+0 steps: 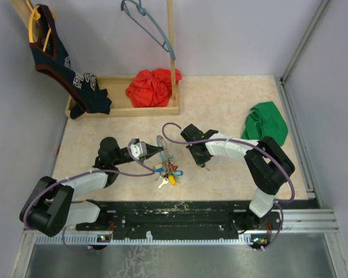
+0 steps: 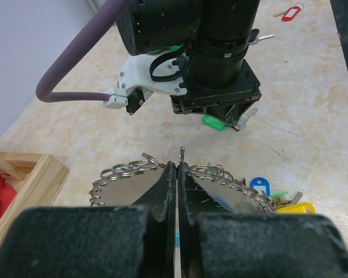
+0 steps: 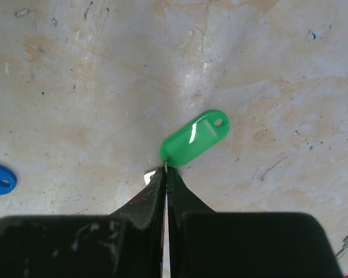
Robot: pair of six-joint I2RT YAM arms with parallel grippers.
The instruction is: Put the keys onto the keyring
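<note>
**Both Grippers Clamped for Threading**

From above, the left gripper [image 1: 155, 152] pinches the keyring [image 1: 162, 143] upright between the arms, presumably offering it to the right gripper [image 1: 204, 164]. Left wrist: jaws shut on its rim. Right wrist: jaws nip a green-tagged key [image 3: 194, 139] (by its ring).

pincer L [image 2: 178, 171], pincer R [image 3: 165, 174] (2 tot) | keyring [image 1: 161, 142] x1 | tray [image 1: 139, 111] x1 | red cloth [image 1: 152, 87] x1

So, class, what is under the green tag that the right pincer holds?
Only table shows beneath the green tag. A metal sliver peeks beside the right pincer; its fingers cover the rest.
</note>
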